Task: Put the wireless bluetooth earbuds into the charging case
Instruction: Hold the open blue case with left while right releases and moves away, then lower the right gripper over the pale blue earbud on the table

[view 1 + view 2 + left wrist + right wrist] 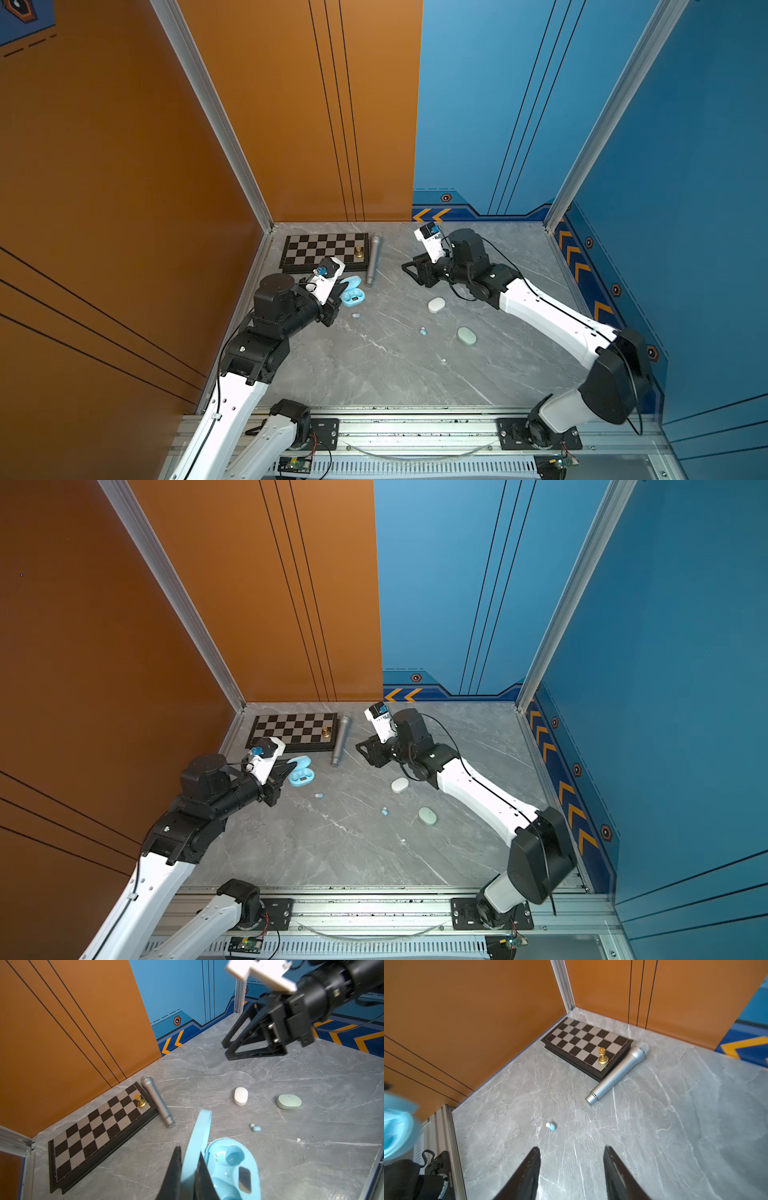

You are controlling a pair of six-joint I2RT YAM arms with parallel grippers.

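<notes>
On the table [374,365], earbuds: both light blue; first earbud [356,316] lay just beside the open charging case [200,1126], second earbud [423,331] lay farther toward the middle.
Left gripper [189,1153]: I pinched the case's raised lid.
Right gripper [572,1149]: my jaws stood spread, empty, apart from both earbuds, near the microphone [372,259].

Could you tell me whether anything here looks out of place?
A light blue earbud and a second earbud lie loose outside the open blue case; a tiny white speck, perhaps a detached tip, lies alone.
</notes>
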